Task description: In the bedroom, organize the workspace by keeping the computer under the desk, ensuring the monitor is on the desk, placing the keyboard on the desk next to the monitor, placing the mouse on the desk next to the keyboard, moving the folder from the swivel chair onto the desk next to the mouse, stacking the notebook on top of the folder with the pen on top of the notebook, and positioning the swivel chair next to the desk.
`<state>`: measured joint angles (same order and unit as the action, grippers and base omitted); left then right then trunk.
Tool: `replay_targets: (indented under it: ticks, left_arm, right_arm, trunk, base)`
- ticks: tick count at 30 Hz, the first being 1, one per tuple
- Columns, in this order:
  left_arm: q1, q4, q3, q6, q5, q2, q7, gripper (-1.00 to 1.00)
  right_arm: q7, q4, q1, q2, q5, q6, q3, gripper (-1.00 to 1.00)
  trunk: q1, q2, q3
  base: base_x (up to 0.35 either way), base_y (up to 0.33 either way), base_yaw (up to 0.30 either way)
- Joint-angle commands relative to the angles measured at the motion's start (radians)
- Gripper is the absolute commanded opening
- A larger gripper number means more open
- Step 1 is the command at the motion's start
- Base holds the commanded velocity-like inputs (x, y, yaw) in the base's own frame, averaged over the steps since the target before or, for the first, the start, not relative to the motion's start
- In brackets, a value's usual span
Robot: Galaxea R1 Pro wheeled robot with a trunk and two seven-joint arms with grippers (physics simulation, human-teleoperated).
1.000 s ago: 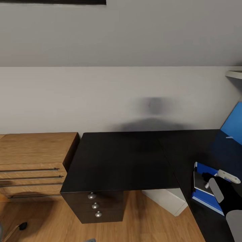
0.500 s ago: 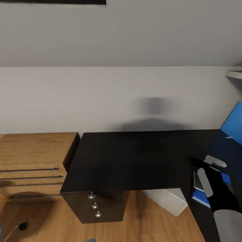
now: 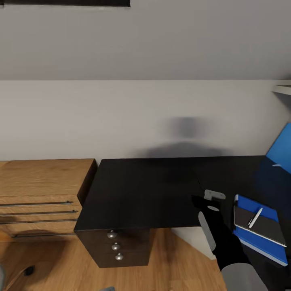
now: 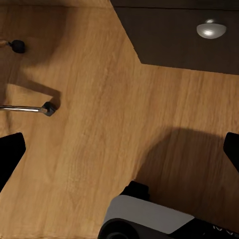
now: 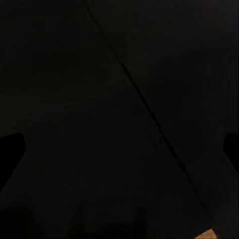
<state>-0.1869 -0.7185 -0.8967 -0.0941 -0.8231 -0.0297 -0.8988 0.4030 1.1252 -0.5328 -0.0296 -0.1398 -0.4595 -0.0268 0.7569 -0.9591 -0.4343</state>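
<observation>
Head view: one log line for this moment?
stack: pen on notebook on folder | desk | right tool: empty, beside stack | left tool: open

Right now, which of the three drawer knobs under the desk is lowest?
The bottom knob, nearest the wood floor. The middle knob and top knob sit above it on the dark drawer unit.

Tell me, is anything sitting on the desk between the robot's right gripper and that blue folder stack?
Nothing visible. Bare black desk lies between the right gripper and the folder, which carries the notebook and pen.
</observation>
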Motion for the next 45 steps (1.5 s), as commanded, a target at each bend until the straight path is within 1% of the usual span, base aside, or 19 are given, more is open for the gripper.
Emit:
replay_targets:
  ticks: [1, 6, 10, 13, 15, 19, 21, 22, 27, 30, 32, 33, 37, 38, 39, 41, 42, 43, 45]
  left_arm:
    - [-0.002, -0.001, -0.005, -0.010, -0.012, -0.002, -0.004, 1.00]
    - [-0.002, 0.002, 0.000, -0.010, -0.018, -0.003, -0.003, 1.00]
    - [-0.002, 0.005, 0.001, -0.010, -0.019, -0.004, -0.003, 1.00]
    - [-0.002, 0.051, 0.003, -0.011, -0.016, -0.004, 0.000, 1.00]
    - [-0.002, 0.084, 0.008, -0.012, -0.014, -0.007, 0.038, 1.00]
    - [-0.002, 0.097, 0.027, -0.011, -0.014, -0.008, 0.095, 1.00]
    - [-0.002, 0.099, 0.045, -0.010, -0.014, -0.009, 0.109, 1.00]
    - [-0.002, 0.101, 0.064, -0.009, -0.013, -0.009, 0.119, 1.00]
    - [-0.002, 0.101, 0.075, -0.015, -0.009, -0.012, 0.124, 1.00]
    - [-0.002, 0.097, 0.075, -0.058, -0.006, -0.012, 0.123, 1.00]
    - [-0.002, 0.095, 0.075, -0.106, -0.005, -0.010, 0.122, 1.00]
    - [-0.002, 0.095, 0.075, -0.113, -0.006, -0.010, 0.122, 1.00]
    - [-0.002, 0.101, 0.079, -0.134, -0.011, -0.013, 0.122, 1.00]
    - [-0.002, 0.109, 0.080, -0.138, -0.013, -0.013, 0.122, 1.00]
    - [-0.002, 0.116, 0.081, -0.140, -0.014, -0.014, 0.122, 1.00]
    - [-0.002, 0.169, 0.081, -0.145, -0.016, -0.014, 0.123, 1.00]
    - [-0.002, 0.187, 0.081, -0.146, -0.017, -0.013, 0.124, 1.00]
    - [-0.002, 0.224, 0.082, -0.148, -0.017, -0.013, 0.124, 1.00]
    - [-0.002, 0.258, 0.082, -0.149, -0.017, -0.012, 0.126, 1.00]
  right_arm:
    - [0.006, 0.002, 0.001, -0.001, -0.009, -0.002, 0.001, 1.00]
    - [0.008, 0.001, 0.002, -0.008, -0.009, 0.002, 0.020, 1.00]
    - [0.008, 0.000, 0.002, -0.011, -0.009, 0.003, 0.024, 1.00]
    - [0.008, -0.002, 0.002, -0.012, -0.009, 0.004, 0.028, 1.00]
    - [0.008, -0.002, 0.002, -0.013, -0.009, 0.004, 0.029, 1.00]
    - [0.008, -0.002, 0.002, -0.013, -0.009, 0.004, 0.029, 1.00]
    - [0.008, -0.002, 0.002, -0.012, -0.009, 0.004, 0.029, 1.00]
    - [0.007, -0.002, 0.002, -0.012, -0.009, 0.004, 0.029, 1.00]
    - [0.004, -0.011, 0.002, -0.012, -0.009, 0.004, 0.029, 1.00]
    - [0.002, -0.025, 0.006, -0.012, -0.008, 0.006, 0.030, 1.00]
    - [0.001, -0.056, 0.016, -0.012, -0.007, 0.020, 0.042, 1.00]
    - [0.001, -0.065, 0.021, -0.011, -0.006, 0.028, 0.047, 1.00]
    - [-0.001, -0.106, 0.068, -0.010, -0.005, 0.116, 0.078, 1.00]
    - [-0.001, -0.117, 0.097, -0.009, -0.005, 0.171, 0.089, 1.00]
    - [0.000, -0.120, 0.114, -0.009, -0.004, 0.201, 0.095, 1.00]
    - [0.000, -0.134, 0.192, -0.009, -0.003, 0.319, 0.121, 1.00]
    - [0.000, -0.138, 0.212, -0.009, -0.003, 0.346, 0.129, 1.00]
    - [0.001, -0.152, 0.249, -0.009, -0.003, 0.397, 0.144, 1.00]
    - [0.002, -0.171, 0.279, -0.009, -0.003, 0.443, 0.159, 1.00]
  trunk:
    - [0.000, -0.001, 0.000]
    - [0.000, -0.001, 0.004]
    - [0.000, -0.001, 0.006]
    - [0.000, -0.001, 0.006]
    - [0.000, -0.001, 0.006]
    - [0.000, -0.001, 0.006]
    - [0.000, -0.001, 0.006]
    - [0.000, -0.001, 0.006]
    - [0.000, -0.001, 0.006]
    - [0.000, -0.001, 0.006]
    - [0.000, -0.001, 0.006]
    - [-0.004, 0.006, 0.009]
    - [-0.019, 0.034, 0.022]
    - [-0.023, 0.041, 0.025]
    - [-0.027, 0.048, 0.028]
    - [-0.035, 0.062, 0.035]
    - [-0.039, 0.069, 0.038]
    - [-0.042, 0.076, 0.041]
    - [-0.050, 0.090, 0.047]
  base:
    - [-0.215, 0.201, 0.140]
    - [-0.258, 0.224, 0.215]
    - [-0.274, 0.220, 0.255]
    - [-0.280, 0.214, 0.273]
    - [-0.281, 0.212, 0.274]
    - [-0.281, 0.212, 0.172]
    - [-0.282, 0.211, 0.063]
    - [-0.282, 0.211, 0.016]
    - [-0.198, 0.145, 0.005]
    - [-0.027, 0.019, 0.000]
    - [-0.011, 0.008, 0.000]
    - [-0.007, 0.005, 0.000]
    - [-0.004, 0.002, 0.000]
    - [-0.001, 0.001, 0.000]
    - [-0.001, 0.001, 0.000]
    - [0.000, 0.000, 0.000]
    - [0.000, 0.000, 0.000]
    - [0.000, 0.000, 0.000]
    - [0.000, 0.000, 0.000]
